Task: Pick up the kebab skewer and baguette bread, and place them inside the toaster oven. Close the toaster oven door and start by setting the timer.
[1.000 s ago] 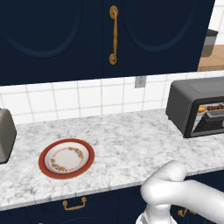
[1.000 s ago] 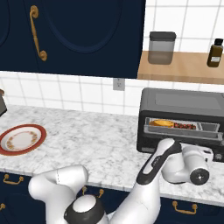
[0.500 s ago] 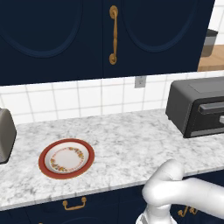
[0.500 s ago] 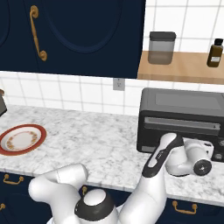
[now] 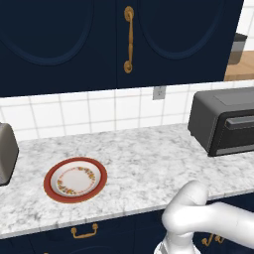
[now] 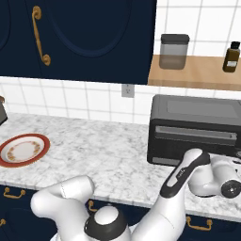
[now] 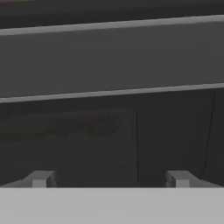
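Observation:
The toaster oven (image 5: 218, 116) (image 6: 195, 115) stands on the counter at the right, its door (image 6: 190, 141) (image 5: 240, 134) shut. My gripper (image 7: 109, 179) is open, close in front of the door, with nothing between the fingertips (image 7: 41, 178). In the hand view the door's bar handle (image 7: 112, 61) runs across above them. Through the dark glass below it a dim long lumpy shape shows, likely the kebab skewer (image 7: 65, 124). I cannot make out the baguette bread behind the shut door. My hand (image 6: 223, 172) sits low at the oven's front right.
An empty red-rimmed plate (image 5: 75, 179) (image 6: 21, 149) lies on the marble counter at the left. A silver pop-up toaster (image 5: 5, 154) stands at the far left. A wooden shelf above the oven carries a jar (image 6: 174, 52) and a bottle (image 6: 231, 56).
The oven door has swung up from open to shut, hiding the food on the rack. My hand has moved to the right along the oven front.

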Available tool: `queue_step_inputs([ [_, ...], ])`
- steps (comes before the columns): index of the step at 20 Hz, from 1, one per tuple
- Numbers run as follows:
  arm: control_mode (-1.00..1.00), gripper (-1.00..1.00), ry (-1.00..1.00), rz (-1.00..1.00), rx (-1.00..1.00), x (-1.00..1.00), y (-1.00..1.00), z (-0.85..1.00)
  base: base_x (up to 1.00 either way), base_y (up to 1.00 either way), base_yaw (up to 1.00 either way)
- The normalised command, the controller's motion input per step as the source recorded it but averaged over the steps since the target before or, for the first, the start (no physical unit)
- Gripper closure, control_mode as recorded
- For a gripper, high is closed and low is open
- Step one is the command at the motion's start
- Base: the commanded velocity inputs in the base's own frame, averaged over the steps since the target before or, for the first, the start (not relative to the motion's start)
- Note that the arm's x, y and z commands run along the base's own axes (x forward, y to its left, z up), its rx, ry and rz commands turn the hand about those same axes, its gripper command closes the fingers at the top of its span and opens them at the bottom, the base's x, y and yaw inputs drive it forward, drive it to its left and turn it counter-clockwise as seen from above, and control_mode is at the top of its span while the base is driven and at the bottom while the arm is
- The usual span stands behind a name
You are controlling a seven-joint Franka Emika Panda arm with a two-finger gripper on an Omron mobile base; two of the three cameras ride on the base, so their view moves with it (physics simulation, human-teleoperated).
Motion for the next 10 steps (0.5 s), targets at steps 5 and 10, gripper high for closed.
queue_step_inputs([
  [5, -1.00, -1.00, 0.00, -0.01, 0.00, -0.06, -0.54, 0.45, 0.00, 0.00, 0.00],
  [10, -1.00, -1.00, 0.00, -0.03, 0.00, -0.03, -0.42, 0.41, 0.00, 0.00, 0.00],
])
